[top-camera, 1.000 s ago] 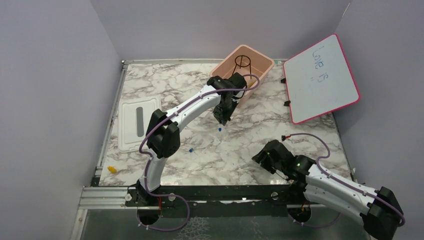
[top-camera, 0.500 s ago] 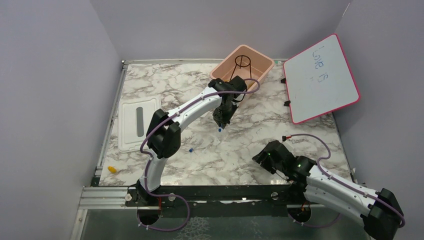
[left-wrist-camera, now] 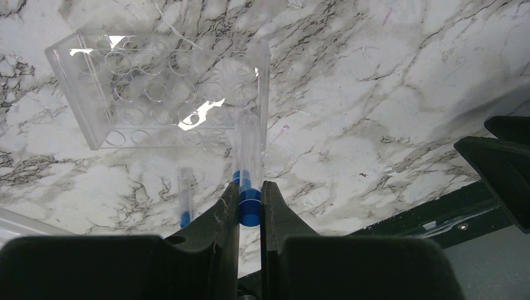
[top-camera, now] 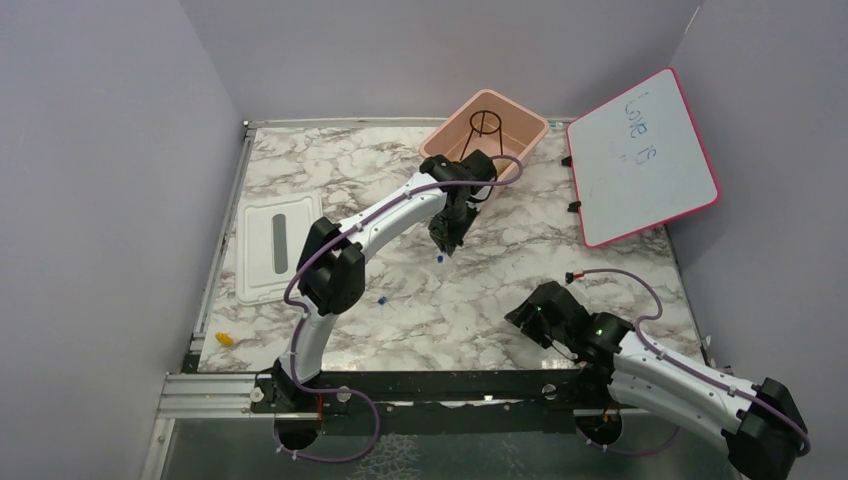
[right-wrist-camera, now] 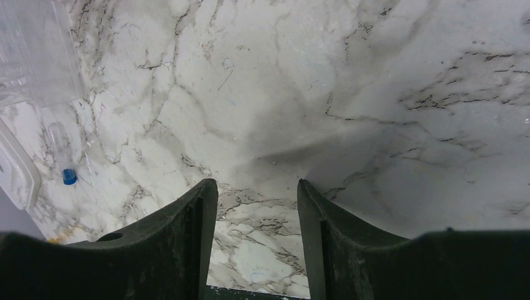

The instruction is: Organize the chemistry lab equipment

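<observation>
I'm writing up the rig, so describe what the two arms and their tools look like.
The left arm and right arm have white links, black joints and a purple cable looped alongside. The left tool and right tool each have two black fingers.

Blue-capped clear tube (left-wrist-camera: 248,159), grey-veined white marble table (top-camera: 520,235), pink bin (top-camera: 455,128), black wire tripod (top-camera: 485,122).

Pink bin (top-camera: 448,122), white lid (top-camera: 258,268) lying flat, pink-framed whiteboard (top-camera: 645,155) tilted

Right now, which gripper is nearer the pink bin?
Left. The left gripper, holding a blue-capped tube, hangs close by the pink bin; the right gripper is far off near the table's front.
</observation>
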Controlling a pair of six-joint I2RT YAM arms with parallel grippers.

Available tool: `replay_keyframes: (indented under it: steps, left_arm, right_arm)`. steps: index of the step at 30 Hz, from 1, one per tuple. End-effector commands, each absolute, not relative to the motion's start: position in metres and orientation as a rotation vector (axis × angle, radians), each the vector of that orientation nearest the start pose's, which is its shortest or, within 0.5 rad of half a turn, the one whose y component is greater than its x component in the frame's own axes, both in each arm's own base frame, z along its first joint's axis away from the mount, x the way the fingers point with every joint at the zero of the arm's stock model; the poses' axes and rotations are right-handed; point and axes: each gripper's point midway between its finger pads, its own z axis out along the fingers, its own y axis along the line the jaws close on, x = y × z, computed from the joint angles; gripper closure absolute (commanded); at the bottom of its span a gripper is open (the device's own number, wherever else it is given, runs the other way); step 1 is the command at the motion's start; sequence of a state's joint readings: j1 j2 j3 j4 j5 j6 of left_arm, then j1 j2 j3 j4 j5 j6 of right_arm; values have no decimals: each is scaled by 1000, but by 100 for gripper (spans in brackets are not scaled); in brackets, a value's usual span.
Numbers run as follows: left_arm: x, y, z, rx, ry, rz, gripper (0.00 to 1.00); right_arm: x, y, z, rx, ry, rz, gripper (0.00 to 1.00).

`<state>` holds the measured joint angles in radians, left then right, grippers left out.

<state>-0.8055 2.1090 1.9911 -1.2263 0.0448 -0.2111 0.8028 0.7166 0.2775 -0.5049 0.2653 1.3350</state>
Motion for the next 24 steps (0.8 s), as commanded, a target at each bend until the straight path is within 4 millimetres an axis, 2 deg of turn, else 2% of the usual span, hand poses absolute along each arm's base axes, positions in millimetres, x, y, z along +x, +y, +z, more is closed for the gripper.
replay_keyframes:
  steps: [1,15,24]
  left_arm:
    - [279,-321,106,909,2845,-211,86]
    - [279,-296,113,901,2832,-73,86]
    - [282,-311,108,907,2833,-132,82]
  right_arm:
    - [140,126,7,798,2473,437,46]
    - [140,126,7,804,2474,436,46]
    - [138,125,8,812,2476,440,47]
